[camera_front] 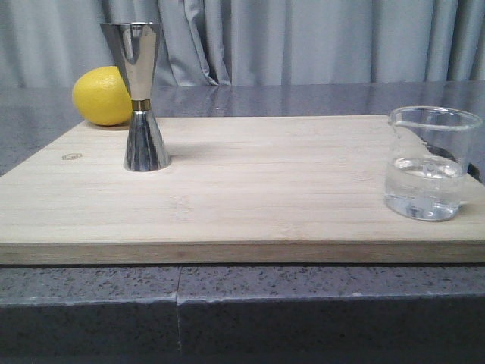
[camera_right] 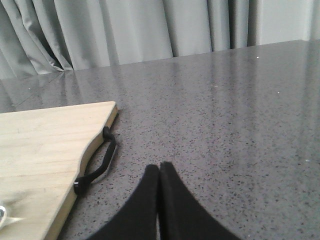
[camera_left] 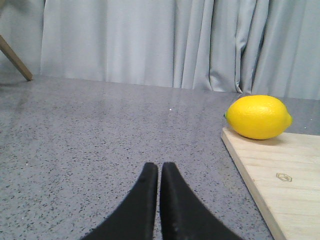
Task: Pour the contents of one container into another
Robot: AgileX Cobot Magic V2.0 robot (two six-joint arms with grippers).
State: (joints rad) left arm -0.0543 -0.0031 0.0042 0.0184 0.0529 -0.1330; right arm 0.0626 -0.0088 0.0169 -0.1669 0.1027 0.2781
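A small clear glass beaker (camera_front: 428, 163) with some clear liquid stands upright at the right end of the wooden board (camera_front: 250, 189). The tall steel jigger (camera_front: 140, 95) with a gold waist band stands upright at the board's back left. Neither gripper shows in the front view. My left gripper (camera_left: 160, 167) is shut and empty, low over the grey counter to the left of the board. My right gripper (camera_right: 159, 167) is shut and empty over the counter to the right of the board. A sliver of the beaker's glass (camera_right: 4, 216) shows at the right wrist view's edge.
A yellow lemon (camera_front: 102, 95) (camera_left: 258, 116) lies at the board's back left corner, behind the jigger. A black handle (camera_right: 97, 162) is fixed to the board's right end. Grey speckled counter (camera_left: 100, 140) surrounds the board; grey curtains hang behind.
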